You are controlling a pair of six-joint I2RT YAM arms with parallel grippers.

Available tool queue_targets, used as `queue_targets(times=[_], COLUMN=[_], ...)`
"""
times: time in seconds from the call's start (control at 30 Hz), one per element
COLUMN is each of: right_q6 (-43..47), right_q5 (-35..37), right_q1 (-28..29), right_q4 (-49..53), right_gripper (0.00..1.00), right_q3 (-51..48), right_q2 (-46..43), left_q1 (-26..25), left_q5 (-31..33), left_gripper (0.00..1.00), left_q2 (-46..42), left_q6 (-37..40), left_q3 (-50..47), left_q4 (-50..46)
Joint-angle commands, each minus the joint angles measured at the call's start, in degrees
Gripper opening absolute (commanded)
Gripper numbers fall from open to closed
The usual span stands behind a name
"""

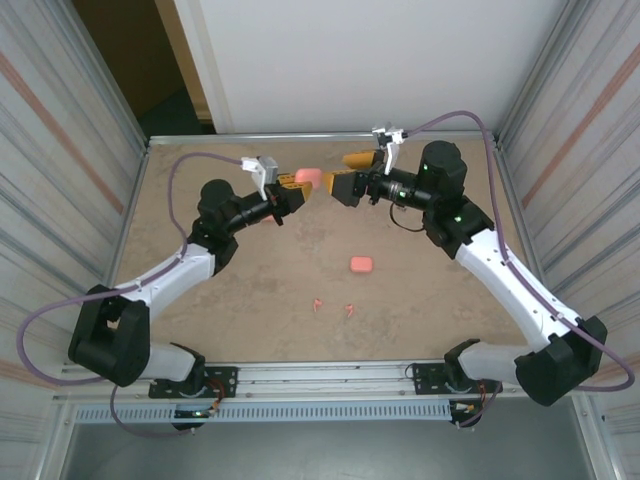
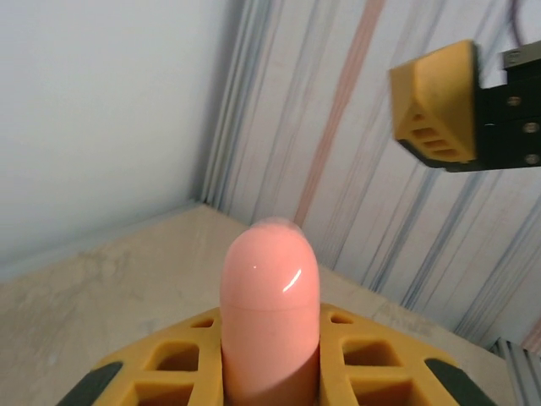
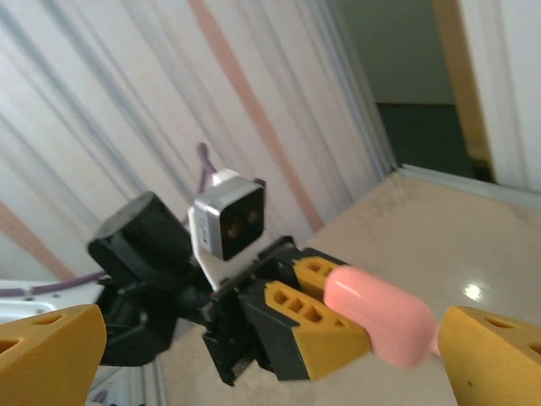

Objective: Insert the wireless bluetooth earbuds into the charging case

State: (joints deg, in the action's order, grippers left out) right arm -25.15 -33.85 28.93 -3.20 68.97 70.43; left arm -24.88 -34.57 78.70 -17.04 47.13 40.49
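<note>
Holding that pink case (image 2: 269,313) clamped in your left gripper (image 1: 292,190), just steady it and ease the wide-open right gripper (image 1: 345,173) onto its free end, upper-middle.

Left end effector (image 1: 297,189) clamped; right (image 1: 345,172) agape.

Glossy smooth plastic pink case (image 2: 269,313) (highlights); matt speckled table (image 1: 255,275)
</note>
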Motion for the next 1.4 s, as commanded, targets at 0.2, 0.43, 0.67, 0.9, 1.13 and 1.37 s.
queue_targets(times=[0.2, 0.43, 0.67, 0.9, 1.13, 1.37], right_q6=[4.9, 6.2, 8.2, 10.4, 11.4, 12.4], right_q5=[8.7, 10.4, 11.8, 14.1, 14.8, 15.1], right_q1=[-1.8, -2.3, -2.6, -3.0, -3.7, -4.3], right_q4=[9.9, 12.0, 15.1, 17.6, 18.6, 19.3], right_gripper=[0.99, 0.99, 0.99, 0.99, 0.99, 0.99], right_q3=[-1.9, -2.6, -2.6, -3.2, -4.1, -4.2], right_q2=[-3.8, -4.6, -5.1, -7.0, -7.9, -7.9], left_q1=[-0.1, -0.2, -0.3, -0.7, -1.5, -2.1], left_q5=[11.0, 11.3, 10.8, 10.1, 10.5, 11.4], left_gripper=[0.00, 0.00, 0.00, 0.00, 0.00, 0.00], left_q2=[7.7, 16.7, 24.3, 31.5, 36.9, 40.5], left_q6=[2.5, 0.1, -2.1, -4.4, -5.0, -5.3], left_q3=[6.6, 13.6, 19.5, 24.5, 30.0, 33.4], left_q4=[-16.3, -25.6, -31.5, -33.8, -38.4, -41.9])
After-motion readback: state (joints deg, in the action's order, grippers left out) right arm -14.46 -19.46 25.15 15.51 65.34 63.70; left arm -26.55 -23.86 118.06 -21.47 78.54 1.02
